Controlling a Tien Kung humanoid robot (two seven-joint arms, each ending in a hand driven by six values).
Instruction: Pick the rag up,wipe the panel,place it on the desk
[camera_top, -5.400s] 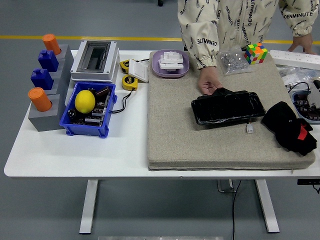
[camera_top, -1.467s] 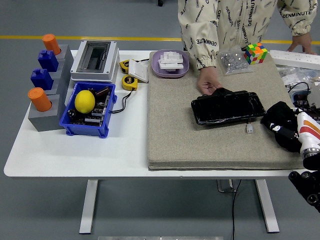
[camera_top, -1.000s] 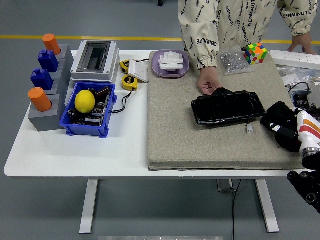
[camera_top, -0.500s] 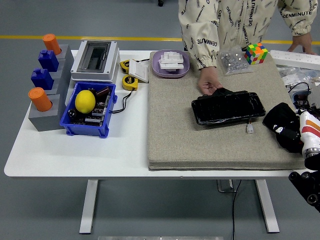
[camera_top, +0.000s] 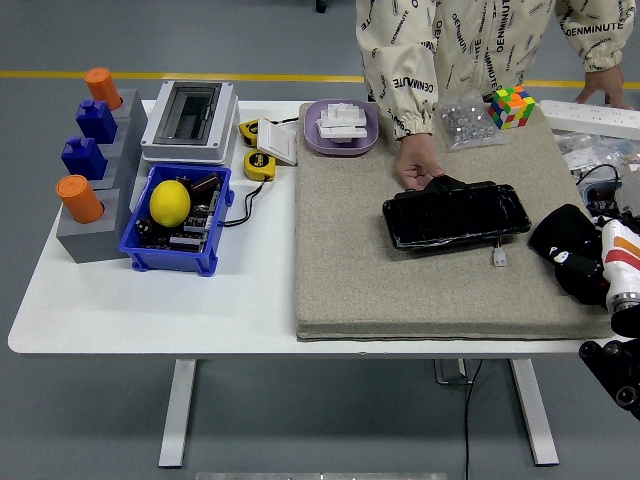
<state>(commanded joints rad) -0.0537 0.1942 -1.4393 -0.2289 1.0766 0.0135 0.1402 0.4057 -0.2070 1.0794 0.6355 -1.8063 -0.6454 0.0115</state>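
The black rag (camera_top: 558, 230) lies crumpled at the right end of the grey mat (camera_top: 350, 260). My right hand (camera_top: 572, 264) is down on the rag, at the end of a white and red forearm that comes in from the lower right; black on black hides its grip. The glossy black panel (camera_top: 455, 215) lies flat on the mat, just left of the rag. A person's hand (camera_top: 418, 168) rests on the panel's far left corner. My left arm is out of view.
A Rubik's cube (camera_top: 511, 105), a bag of small parts (camera_top: 465, 122) and a purple dish (camera_top: 341, 127) stand along the mat's far edge. A blue bin with a lemon (camera_top: 170, 202), a grey box (camera_top: 190, 120) and a block stand (camera_top: 88, 170) fill the left. Cables and parts (camera_top: 600, 160) crowd the right edge.
My right arm came in from the lower right and settled on the rag. Over the last second, hand and rag have edged slightly right. The panel and the person's hand have stayed still.
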